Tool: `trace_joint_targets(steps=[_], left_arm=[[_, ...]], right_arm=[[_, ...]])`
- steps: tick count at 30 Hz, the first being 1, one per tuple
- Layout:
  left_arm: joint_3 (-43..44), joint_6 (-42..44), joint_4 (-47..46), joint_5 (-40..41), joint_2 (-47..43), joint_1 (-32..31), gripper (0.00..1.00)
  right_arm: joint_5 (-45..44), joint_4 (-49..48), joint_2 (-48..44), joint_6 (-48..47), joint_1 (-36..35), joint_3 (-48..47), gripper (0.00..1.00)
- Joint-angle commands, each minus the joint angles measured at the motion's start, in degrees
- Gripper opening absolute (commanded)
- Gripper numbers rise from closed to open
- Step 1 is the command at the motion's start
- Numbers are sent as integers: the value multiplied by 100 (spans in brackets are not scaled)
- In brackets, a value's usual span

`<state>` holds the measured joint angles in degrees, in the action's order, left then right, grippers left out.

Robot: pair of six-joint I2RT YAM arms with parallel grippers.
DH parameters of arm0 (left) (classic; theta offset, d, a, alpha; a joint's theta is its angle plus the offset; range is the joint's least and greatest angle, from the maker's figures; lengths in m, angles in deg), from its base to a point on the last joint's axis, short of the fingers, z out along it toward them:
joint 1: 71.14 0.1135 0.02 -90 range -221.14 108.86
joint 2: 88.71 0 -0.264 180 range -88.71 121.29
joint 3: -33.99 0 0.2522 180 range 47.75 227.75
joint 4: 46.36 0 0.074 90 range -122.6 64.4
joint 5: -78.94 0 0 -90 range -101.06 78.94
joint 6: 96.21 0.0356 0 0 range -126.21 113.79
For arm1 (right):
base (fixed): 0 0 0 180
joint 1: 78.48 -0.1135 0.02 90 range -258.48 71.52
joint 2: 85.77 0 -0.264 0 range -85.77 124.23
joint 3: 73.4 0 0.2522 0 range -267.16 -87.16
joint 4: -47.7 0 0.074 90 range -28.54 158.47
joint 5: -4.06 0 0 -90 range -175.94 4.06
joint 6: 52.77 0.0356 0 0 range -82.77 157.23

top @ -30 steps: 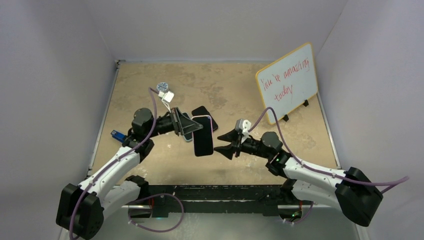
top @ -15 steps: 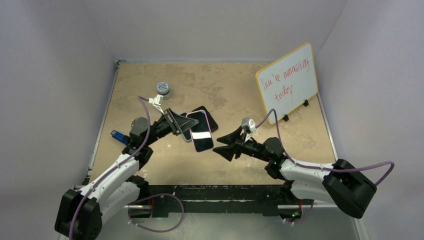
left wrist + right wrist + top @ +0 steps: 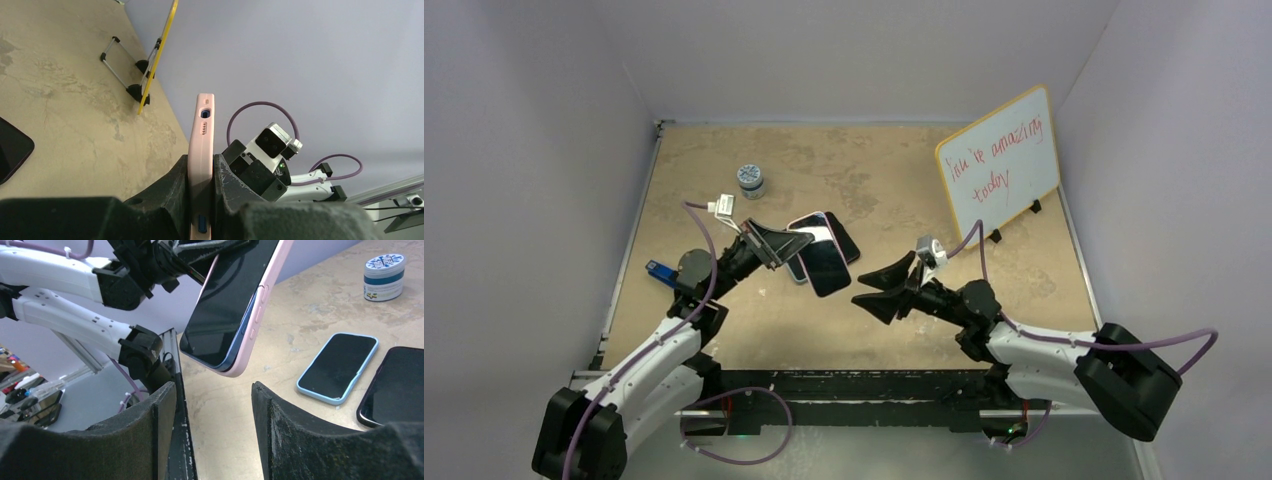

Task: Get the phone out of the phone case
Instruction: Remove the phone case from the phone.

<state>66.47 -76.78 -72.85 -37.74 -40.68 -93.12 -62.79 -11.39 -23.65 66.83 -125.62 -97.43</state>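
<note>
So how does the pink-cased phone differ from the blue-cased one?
The pink-cased phone is up in the air, tilted; the blue-cased phone lies flat on the table. The left gripper clamps the pink-cased phone in its jaws; no gripper holds the blue-cased phone. Both have dark screens and cases on.

Left arm (image 3: pixel 660 350) jaws pinched closed; right arm (image 3: pixel 1034 346) jaws part open.

- Plain pale lilac-grey walls (image 3: pixel 844 50) on three sides, evenly lit.
- Mottled tan tabletop (image 3: pixel 874 170), worn in darker patches.
- Yellow-framed whiteboard (image 3: pixel 999 165) propped at far right.
</note>
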Motion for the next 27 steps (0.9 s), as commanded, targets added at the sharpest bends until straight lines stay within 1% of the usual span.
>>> trace_joint_targets(steps=[1,11,19,27], left_arm=[[-60,-511,-1211,-18,-23,37,0],[-190,-871,-1701,-275,24,27,0],[-239,-971,-1956,-379,65,27,0],[-332,-1261,-2283,-436,110,27,0]], right_arm=[[-162,-662,104,187,-11,-101,58],[-249,-1363,519,383,-12,-294,51],[-127,-1333,571,358,-15,-512,50],[-23,-1432,718,321,-12,-421,44]])
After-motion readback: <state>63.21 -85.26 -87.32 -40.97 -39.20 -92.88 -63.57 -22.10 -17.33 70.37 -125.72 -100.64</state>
